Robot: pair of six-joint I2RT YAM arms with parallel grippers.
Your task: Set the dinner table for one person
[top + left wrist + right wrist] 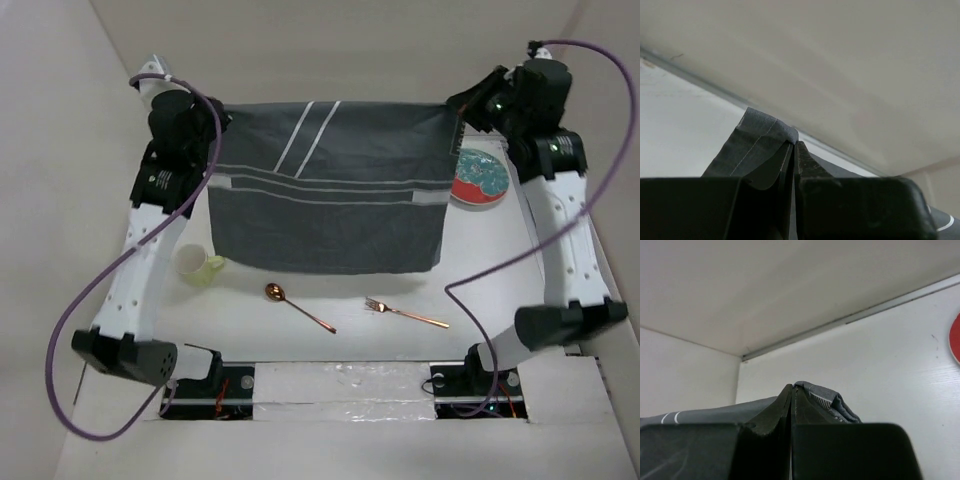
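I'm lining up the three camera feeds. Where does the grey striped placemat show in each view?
Top external: placemat fills the middle, spread wide.
Left wrist: placemat at lower left, a corner pinched in the left pincer.
Right wrist: placemat at bottom centre, a corner pinched in the right pincer.
Shared landmark: its white stripes.
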